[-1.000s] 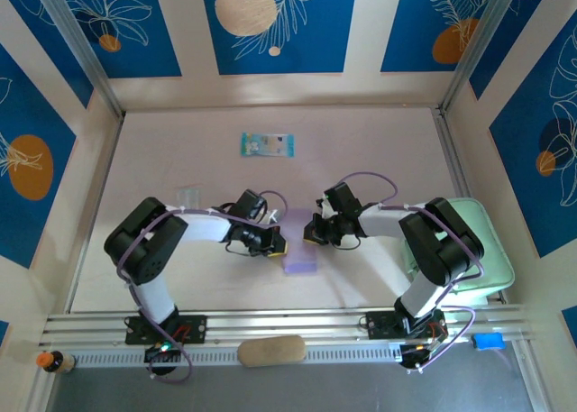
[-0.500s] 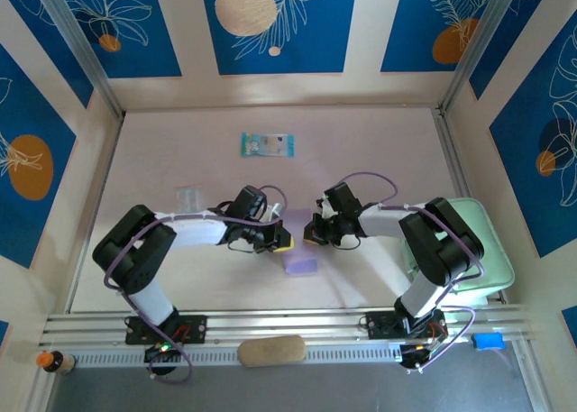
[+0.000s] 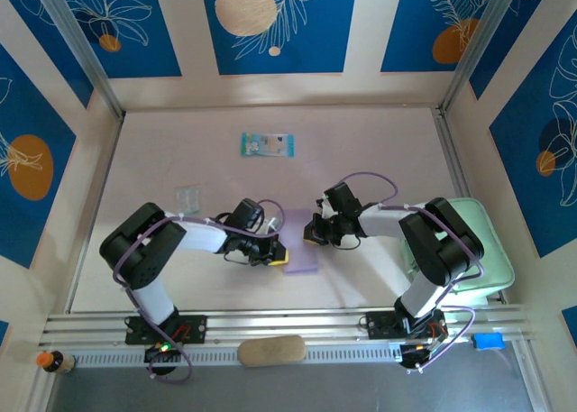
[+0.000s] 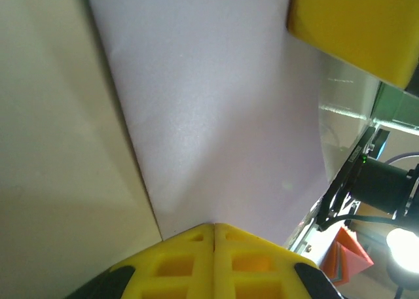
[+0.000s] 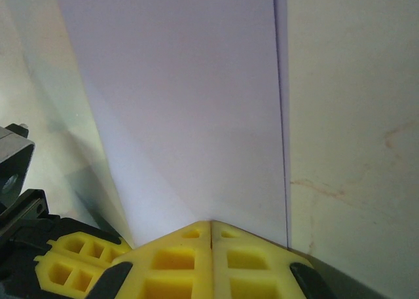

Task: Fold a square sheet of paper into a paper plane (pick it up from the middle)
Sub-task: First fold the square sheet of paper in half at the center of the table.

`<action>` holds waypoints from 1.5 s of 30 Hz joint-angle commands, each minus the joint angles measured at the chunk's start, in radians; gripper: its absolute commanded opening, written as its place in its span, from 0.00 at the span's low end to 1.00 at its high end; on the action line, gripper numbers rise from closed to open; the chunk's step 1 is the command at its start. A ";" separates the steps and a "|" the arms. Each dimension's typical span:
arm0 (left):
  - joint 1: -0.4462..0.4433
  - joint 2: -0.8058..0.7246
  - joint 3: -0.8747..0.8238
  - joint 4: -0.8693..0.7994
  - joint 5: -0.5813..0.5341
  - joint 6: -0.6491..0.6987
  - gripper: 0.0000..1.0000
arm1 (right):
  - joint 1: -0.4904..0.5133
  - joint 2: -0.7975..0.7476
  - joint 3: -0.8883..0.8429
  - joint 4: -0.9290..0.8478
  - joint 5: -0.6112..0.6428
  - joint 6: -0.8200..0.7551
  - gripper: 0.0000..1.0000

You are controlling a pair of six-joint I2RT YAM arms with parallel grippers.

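Both the left gripper [image 3: 278, 251] and right gripper [image 3: 312, 235] have their jaws pressed together, tips at opposite sides of the sheet [image 3: 302, 259] — pinching it or only pinning it, I cannot tell. It lies on the table [image 3: 379, 160] between them, near the front middle. Folding looks barely begun: a doubled edge in the right wrist view hints at one fold, but no nose or centre crease shows — the outline is a narrow rectangle, its long axis front to back, but no heading yet
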 commanded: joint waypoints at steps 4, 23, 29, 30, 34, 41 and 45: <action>-0.012 -0.079 0.004 -0.111 -0.057 0.022 0.01 | 0.003 0.029 -0.040 -0.116 0.070 0.004 0.00; -0.056 0.027 -0.065 0.043 -0.017 -0.049 0.00 | 0.003 0.029 -0.050 -0.113 0.074 0.005 0.00; -0.056 -0.012 -0.088 -0.046 -0.091 0.008 0.00 | 0.001 0.035 -0.049 -0.109 0.073 0.003 0.00; -0.056 -0.029 -0.083 -0.066 -0.100 0.016 0.00 | 0.001 0.035 -0.049 -0.109 0.073 0.004 0.00; -0.059 -0.097 -0.047 -0.091 -0.089 0.012 0.00 | 0.001 0.035 -0.046 -0.109 0.070 0.002 0.00; -0.073 -0.107 0.013 -0.038 -0.021 -0.033 0.02 | 0.001 0.035 -0.044 -0.111 0.068 0.002 0.00; -0.081 -0.069 0.005 -0.026 -0.010 -0.038 0.02 | 0.001 0.038 -0.046 -0.108 0.070 0.003 0.00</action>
